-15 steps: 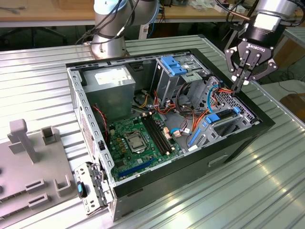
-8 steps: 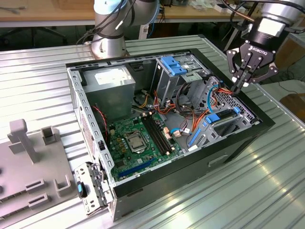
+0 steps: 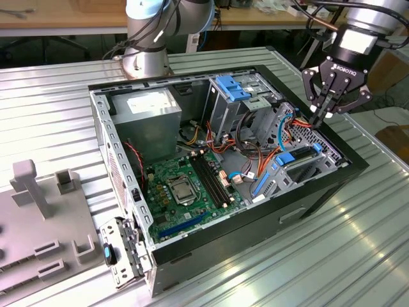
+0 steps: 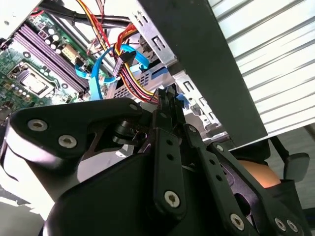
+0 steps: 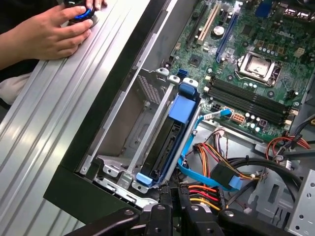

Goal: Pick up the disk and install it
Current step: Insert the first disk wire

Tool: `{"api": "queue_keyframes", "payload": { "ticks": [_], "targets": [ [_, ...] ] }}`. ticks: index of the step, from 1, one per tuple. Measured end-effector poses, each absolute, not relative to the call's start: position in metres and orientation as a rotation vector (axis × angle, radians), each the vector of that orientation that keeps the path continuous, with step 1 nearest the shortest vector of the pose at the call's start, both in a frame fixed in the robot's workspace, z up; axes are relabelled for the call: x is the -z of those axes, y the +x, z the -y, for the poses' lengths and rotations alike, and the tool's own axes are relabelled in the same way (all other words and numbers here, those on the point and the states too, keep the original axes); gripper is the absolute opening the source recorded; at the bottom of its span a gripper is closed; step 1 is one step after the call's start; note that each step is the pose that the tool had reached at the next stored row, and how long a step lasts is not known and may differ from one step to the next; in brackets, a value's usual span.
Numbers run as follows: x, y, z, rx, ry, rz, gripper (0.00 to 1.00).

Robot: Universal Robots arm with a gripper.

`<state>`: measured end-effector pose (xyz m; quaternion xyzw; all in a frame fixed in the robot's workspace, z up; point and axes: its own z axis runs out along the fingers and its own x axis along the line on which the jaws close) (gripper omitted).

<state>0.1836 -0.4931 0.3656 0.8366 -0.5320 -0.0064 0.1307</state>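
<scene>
The ribbed table (image 3: 57, 96) carried the open case (image 3: 307, 198). Your gripper (image 3: 317, 117) hung with fingers pinched together, holding the end of the red, orange and yellow cable. Off to one side of it the disk (image 5: 165, 147) sat in its bay. The first wrist view showed you a hand (image 5: 47, 34) on the table, well off.

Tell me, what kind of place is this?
Probably a robot lab or workshop: a robot arm reaches over an opened computer on a ribbed metal table, with wooden workbenches behind.
</scene>
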Motion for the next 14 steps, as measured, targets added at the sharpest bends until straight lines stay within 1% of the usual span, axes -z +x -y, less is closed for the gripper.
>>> {"api": "queue_keyframes", "payload": {
  "ticks": [4, 14],
  "targets": [
    [-0.366, 0.182, 0.493, -0.021, 2.440, 1.562, 0.17],
    [-0.366, 0.171, 0.493, -0.067, 2.451, 1.582, 0.17]
  ]
}}
